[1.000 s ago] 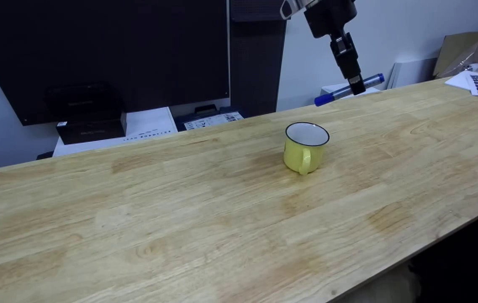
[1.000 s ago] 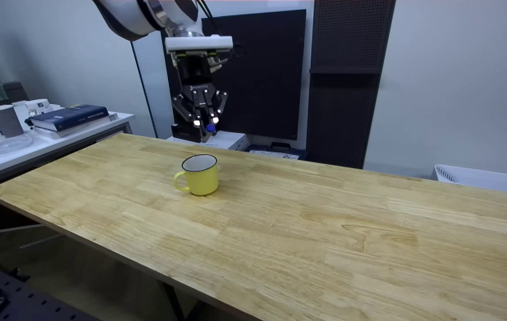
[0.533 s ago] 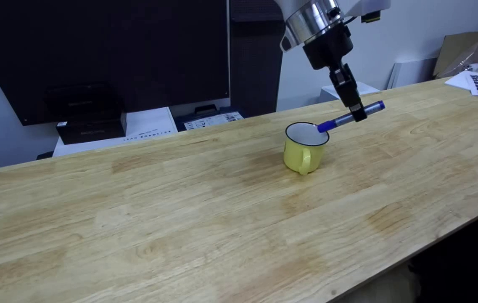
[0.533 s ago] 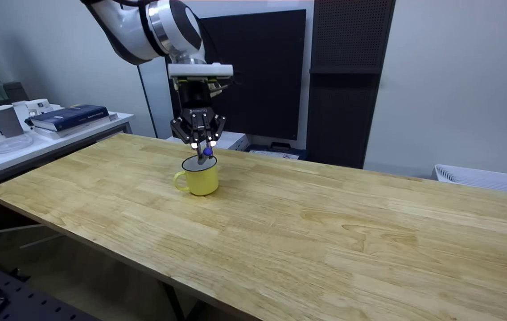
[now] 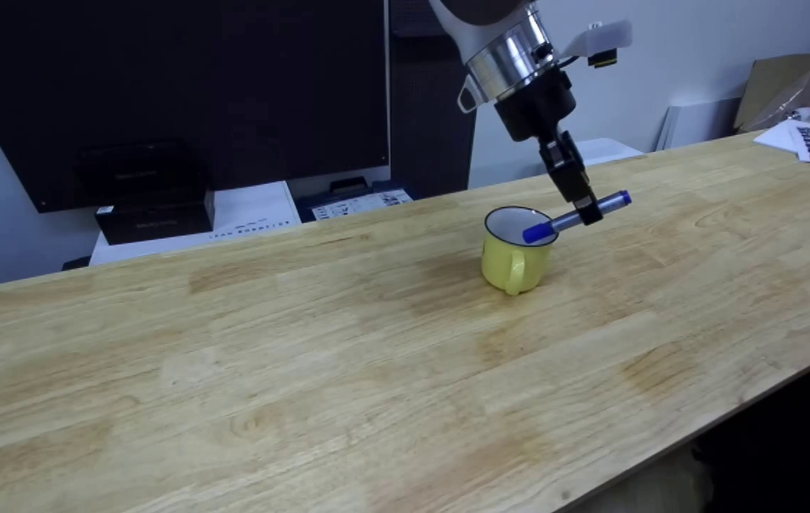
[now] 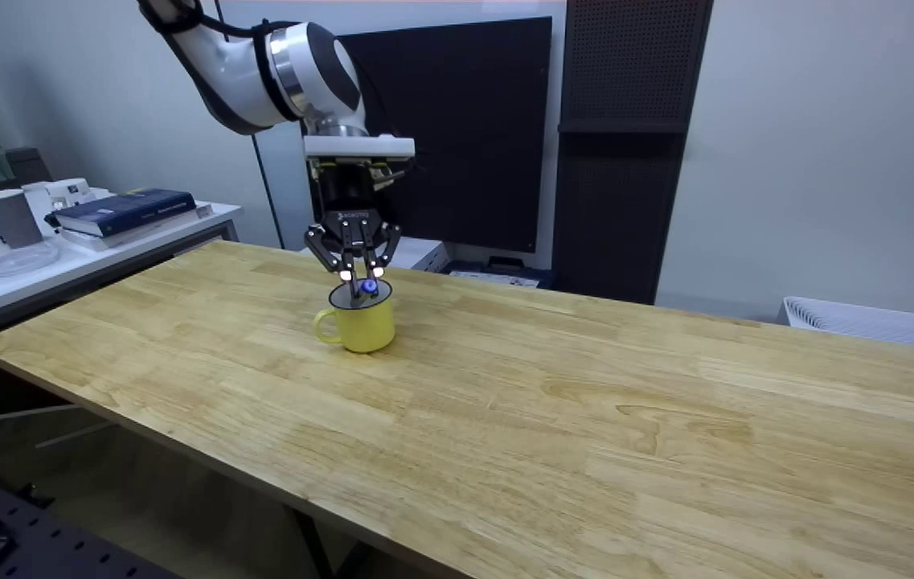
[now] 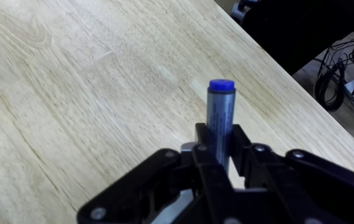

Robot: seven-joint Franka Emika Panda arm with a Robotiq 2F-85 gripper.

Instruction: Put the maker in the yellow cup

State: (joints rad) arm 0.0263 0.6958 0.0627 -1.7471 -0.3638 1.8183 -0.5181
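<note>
Marker (image 7: pixel 219 119): grey barrel with dark print, blue at both ends, held tilted — cap (image 5: pixel 537 233) lower. End effector (image 5: pixel 589 211) clamped on its barrel. In an exterior view the cap overlaps the mouth of the yellow cup (image 5: pixel 508 267), upright on the desk (image 5: pixel 305 370); whether it dips inside cannot be told.

Cool, bluish indoor light, fairly even.
In an exterior view, tabletop (image 5: pixel 234 370) bright, faint soft shadow left of the yellow cup (image 5: pixel 508 271); black panel (image 5: pixel 177 85) behind the cup loses detail. In an exterior view, two white glare spots on the gripper (image 6: pixel 363 290), just above the cup. Wrist view: gripper dark, out of focus (tabletop grain crisper); marker (image 7: pixel 221 109) print too blurred to read.
</note>
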